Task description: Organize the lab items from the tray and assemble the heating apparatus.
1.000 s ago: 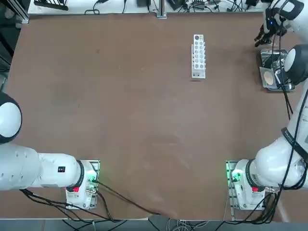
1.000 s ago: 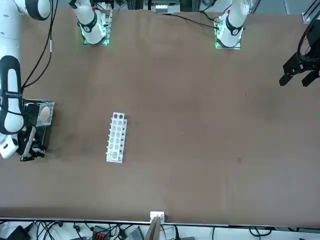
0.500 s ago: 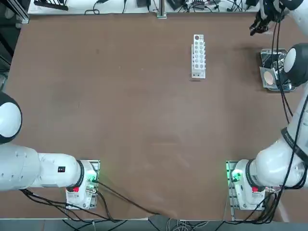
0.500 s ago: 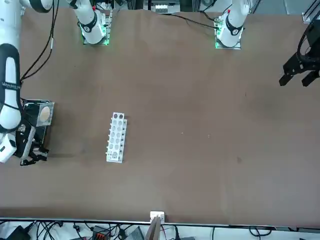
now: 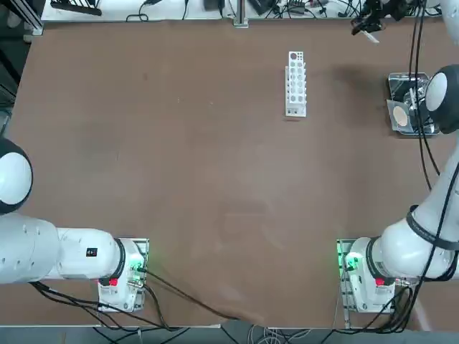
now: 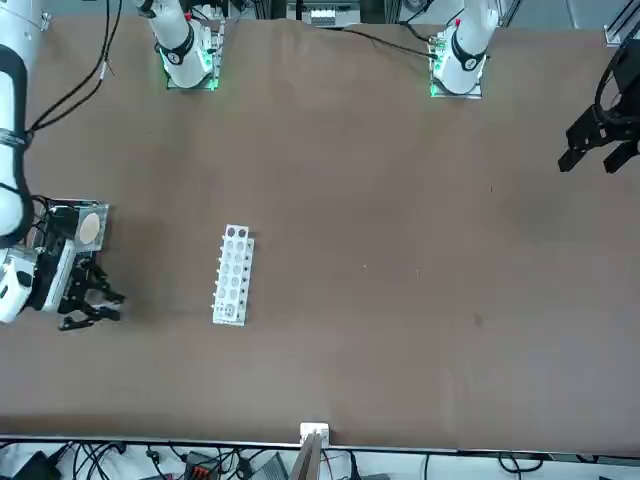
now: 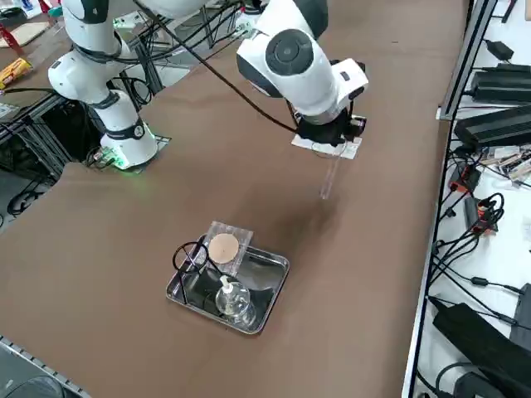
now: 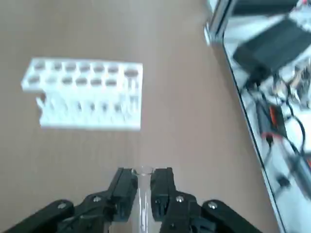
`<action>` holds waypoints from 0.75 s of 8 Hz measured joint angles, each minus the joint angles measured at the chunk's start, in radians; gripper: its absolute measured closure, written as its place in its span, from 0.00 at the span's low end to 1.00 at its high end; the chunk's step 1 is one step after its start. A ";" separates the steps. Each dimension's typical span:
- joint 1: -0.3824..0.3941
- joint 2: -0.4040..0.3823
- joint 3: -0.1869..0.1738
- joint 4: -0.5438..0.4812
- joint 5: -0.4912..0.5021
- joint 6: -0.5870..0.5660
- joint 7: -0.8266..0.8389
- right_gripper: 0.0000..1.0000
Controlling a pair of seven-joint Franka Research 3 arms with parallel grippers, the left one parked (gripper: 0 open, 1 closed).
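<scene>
Right gripper (image 8: 142, 187) is raised over the far right part of the bench (image 5: 179, 179), between the tray (image 5: 412, 104) and the white test tube rack (image 5: 295, 84). Jaws narrow, clamped on a clear glass test tube (image 8: 142, 194); in the right side view the tube (image 7: 328, 179) hangs down below the hand, clear of the bench.

Wrist view has the rack (image 8: 85, 94) ahead of the fingers and to the left, empty holes facing up. Judged: the tube, held at a slant, is to go into a hole, and it is being cleared out first because it is not part of the heating stack.

Tray sits at the right edge. Inside it: glass burner (image 7: 232, 300) at the near end, black wire tripod (image 7: 191, 257) beside it, gauze mat (image 7: 224, 247) leaning over the far rim. None of the three assembled yet.
</scene>
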 joint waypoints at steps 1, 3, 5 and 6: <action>-0.001 0.002 0.015 -0.002 0.080 -0.028 -0.002 0.78; -0.001 0.009 0.067 -0.017 0.221 -0.048 -0.020 0.78; 0.001 0.036 0.102 -0.032 0.404 -0.101 -0.072 0.78; 0.001 0.065 0.115 -0.040 0.504 -0.144 -0.116 0.78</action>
